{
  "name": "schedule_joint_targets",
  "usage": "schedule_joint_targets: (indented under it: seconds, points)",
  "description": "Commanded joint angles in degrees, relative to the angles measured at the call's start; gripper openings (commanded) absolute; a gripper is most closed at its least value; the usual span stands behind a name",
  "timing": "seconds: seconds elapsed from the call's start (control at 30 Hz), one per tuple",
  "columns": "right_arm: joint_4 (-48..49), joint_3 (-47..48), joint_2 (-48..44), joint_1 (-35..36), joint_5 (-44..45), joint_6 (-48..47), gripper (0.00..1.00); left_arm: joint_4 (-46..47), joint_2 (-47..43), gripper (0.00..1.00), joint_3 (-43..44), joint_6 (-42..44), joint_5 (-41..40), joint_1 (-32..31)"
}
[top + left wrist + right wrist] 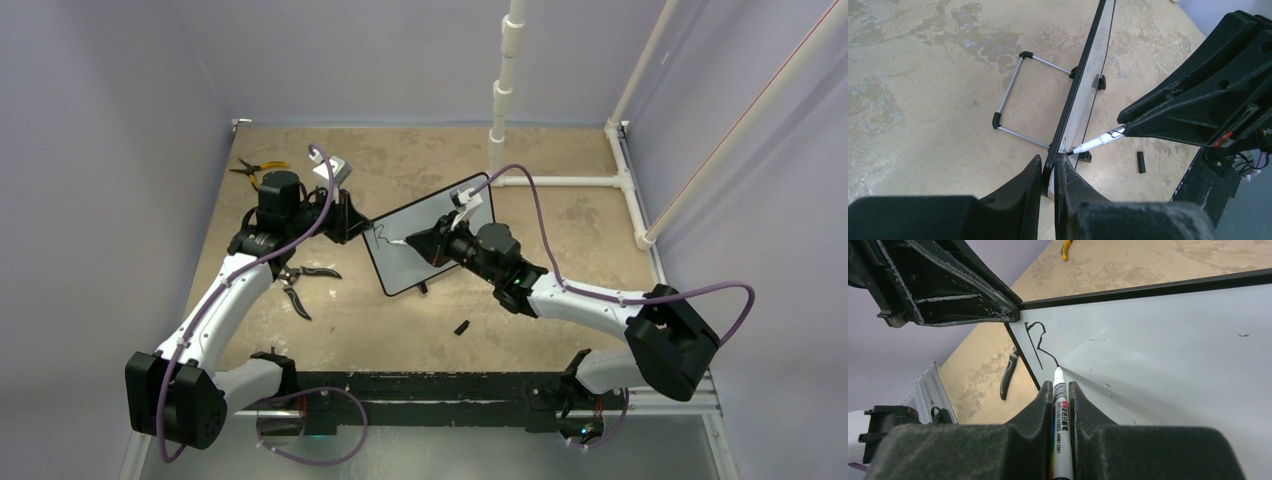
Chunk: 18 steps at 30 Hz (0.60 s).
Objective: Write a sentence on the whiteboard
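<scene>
Right wrist view: right gripper (1055,387) clamps the marker (1060,412), tip on the whiteboard (1173,340); left gripper (1048,165) pinches its edge.

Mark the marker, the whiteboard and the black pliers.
marker (1061,412): right wrist view, labelled barrel.
whiteboard (1173,355): right wrist view, bare white face.
black pliers (1007,377): right wrist view, handle.

The left gripper (356,224) clamps the tilted whiteboard (425,218). The right gripper (416,243) holds a marker (399,242) against it, beside perhaps 1 letter (379,236).
</scene>
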Motion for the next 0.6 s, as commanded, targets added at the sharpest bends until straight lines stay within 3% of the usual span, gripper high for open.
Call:
schedule_joint_targets:
  seconds: [0.0,0.57]
  points:
    - [1.0,-0.6,-1.5,-0.1,2.0,0.4,0.0,2.0,-1.5,0.0,0.0,0.6,0.4,0.2]
    - [0.9,0.5,-6.4,-0.2,-1.7,0.5,0.0,1.8,-1.3,0.0,0.0,0.9,-0.3,0.2]
